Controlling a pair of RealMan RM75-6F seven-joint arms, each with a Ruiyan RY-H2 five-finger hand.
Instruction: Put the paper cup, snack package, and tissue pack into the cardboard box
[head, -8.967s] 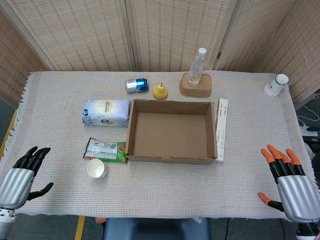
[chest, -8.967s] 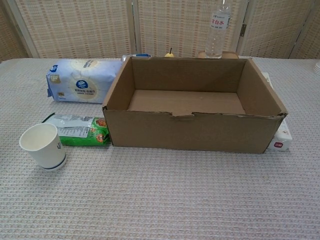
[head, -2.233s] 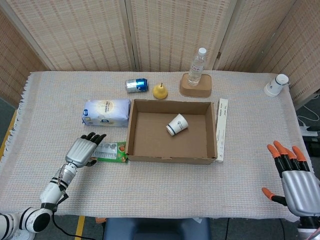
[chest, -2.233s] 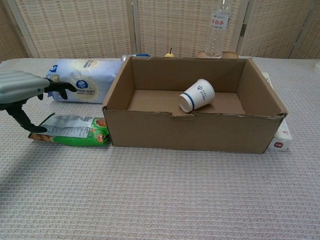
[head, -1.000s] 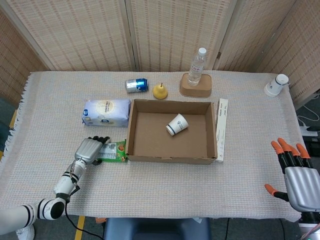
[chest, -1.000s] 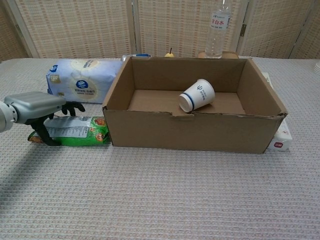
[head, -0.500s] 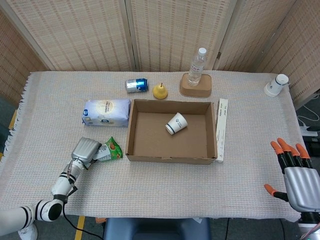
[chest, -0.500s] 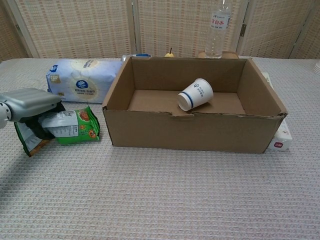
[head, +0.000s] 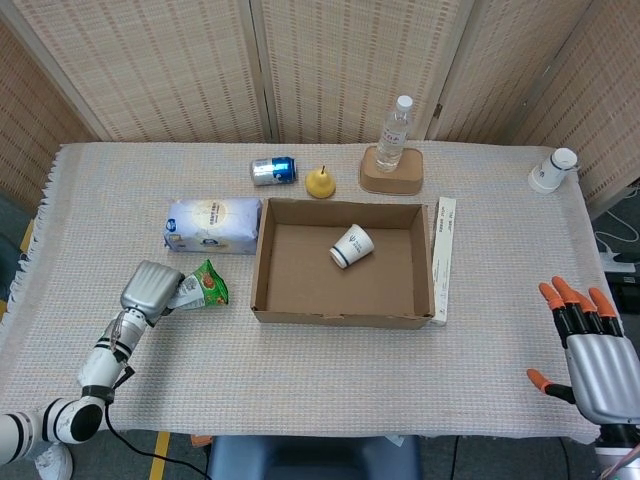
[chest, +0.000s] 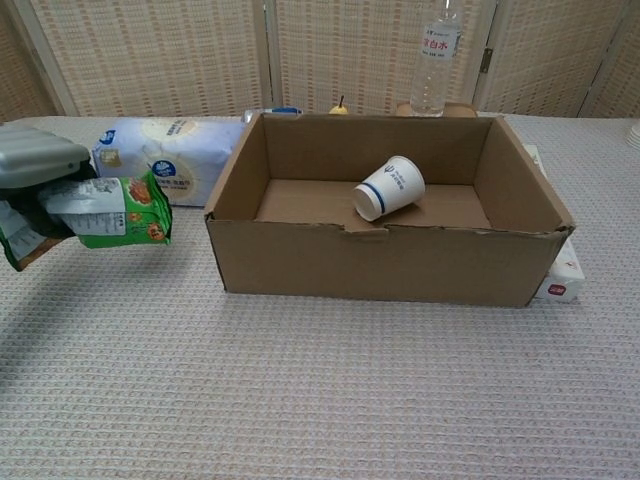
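Head view puts our left hand at the lower left of the frame, fingers closed around the green snack package. The package sticks out toward the cardboard box with a strip of bare cloth between its free end and the box's left wall. In the chest view the same hand sits at the left edge of the frame with the snack package crumpled in its grip and lifted off the table, its tip short of the box's near left corner.

The paper cup lies on its side on the box floor, near the middle and toward the back wall, with open floor all around it. The tissue pack rests on the table at centre left, just beside the box's left wall near its back corner and just above the held package in the frame.

Our right hand hangs at the lower right corner of the frame, over the table's front right corner, fingers spread wide and holding nothing.

A long white carton lies against the box's right wall. Behind the box stand a soda can on its side, a pear, and a water bottle on a brown tray. A white cup sits at the upper right near the table edge. The whole front strip of the table lies open.
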